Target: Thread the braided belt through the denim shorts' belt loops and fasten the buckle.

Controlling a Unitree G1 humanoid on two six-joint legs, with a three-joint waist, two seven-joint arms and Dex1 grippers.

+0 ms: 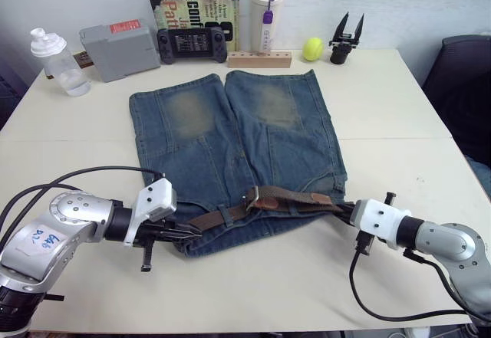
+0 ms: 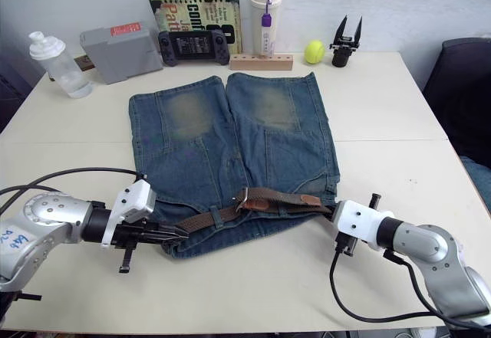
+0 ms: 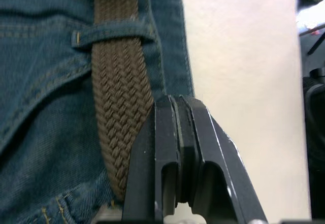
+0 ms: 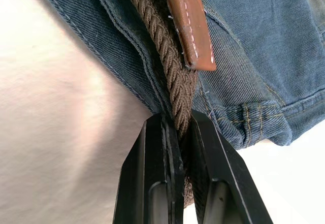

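The denim shorts [image 1: 230, 123] lie flat on the table, waistband toward me. The braided belt [image 1: 295, 198] runs along the waistband, under a belt loop [image 3: 111, 31]. Its right part doubles back, the leather tip [image 4: 190, 26] lying on top. A small silver buckle [image 1: 250, 198] shows near the waistband's middle. My left gripper [image 1: 188, 233] is shut at the waistband's left corner, fingertips [image 3: 167, 112] pressed together beside the strap at the denim edge. At the right corner, my right gripper [image 1: 345, 209] is shut on the belt [image 4: 177, 82].
Along the table's far edge stand a clear bottle [image 1: 57, 62], a grey box [image 1: 119, 47], a game console [image 1: 192, 43] before a book [image 1: 196, 4], a white tumbler [image 1: 266, 16], a wooden block [image 1: 258, 60], a tennis ball [image 1: 312, 48] and a black spare gripper [image 1: 347, 39]. A chair [image 1: 460, 77] is at right.
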